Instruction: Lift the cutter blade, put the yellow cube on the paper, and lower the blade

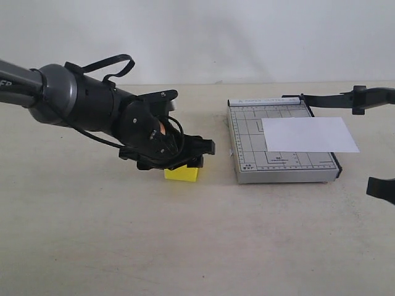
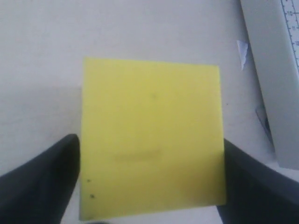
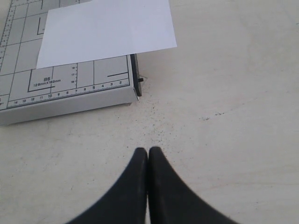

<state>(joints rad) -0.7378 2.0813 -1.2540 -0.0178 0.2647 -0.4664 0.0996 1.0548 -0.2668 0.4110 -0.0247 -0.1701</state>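
Yellow, matte: cube (image 1: 182, 174), resting on the counter (image 1: 185, 246), left of the grey cutter base (image 1: 247, 145) and apart from it; not yet lifted.
Left tool (image 2: 148, 147): closed against two opposite sides of the cube.
Right tool (image 3: 148, 154): tips pressed together, empty, above bare counter beside a corner of the base.
Blade (image 1: 327, 98): appears raised off the base.
Paper (image 1: 308, 134): white, flat on the base, overhanging its right edge.
Step in hand, as I judge it: the pick-up. Next move calls for a clean lift, then a carry rightward over the base rim onto the sheet.
Counter: pale beige, lightly speckled.
Wall (image 1: 216, 37): plain off-white.
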